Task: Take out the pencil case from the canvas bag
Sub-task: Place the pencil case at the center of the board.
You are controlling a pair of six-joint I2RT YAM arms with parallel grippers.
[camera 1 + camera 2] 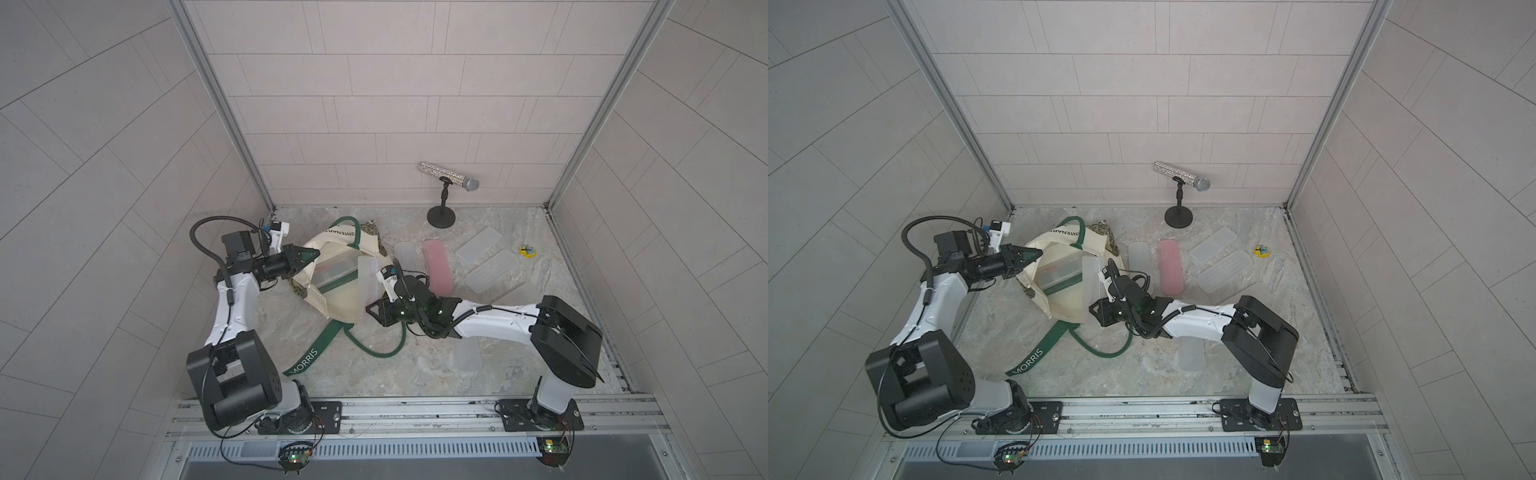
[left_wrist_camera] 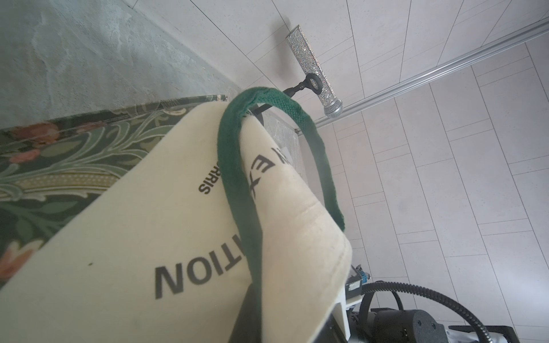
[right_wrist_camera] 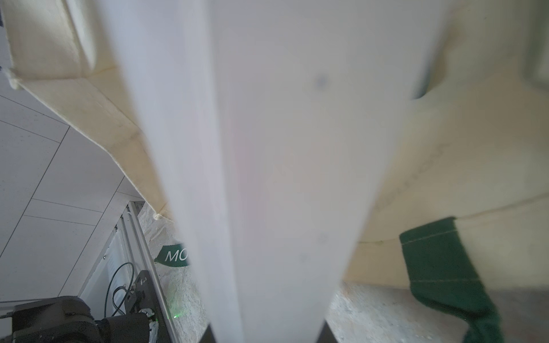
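While the left gripper (image 1: 313,253) is pinched together on the cream rim of the canvas bag (image 1: 340,305) at the bag's 9 o'clock edge, the right gripper (image 1: 369,309) is clamped on the near end of a frosted pencil case (image 1: 366,286). The bag lies at about 9 o'clock on the marble table (image 1: 519,353). The right wrist view shows the case (image 3: 267,178) running away between the dark jaw tips, with cream canvas on both sides of it.

The case lies along the bag's 3 o'clock rim, pointing toward 12 o'clock. I cannot tell whether its far end is clear of the mouth. A clear box with a green rim (image 1: 334,272) sits deeper in the bag, toward 9 o'clock from the case.

Likely troubles from here:
- The grip is on one end of a long, smooth case, so a quick swing could pivot it or slide it out of the jaws.
- If the far end is under the canvas lip, pulling toward 3 o'clock would drag the bag against the left gripper's hold.
- The green handle loop (image 1: 386,353) runs beneath the right wrist at the bag's 5 o'clock and could snag on a low retreat.
- The pink case (image 1: 437,266) and other frosted cases crowd the 3 o'clock side, so a careless set-down could knock them.
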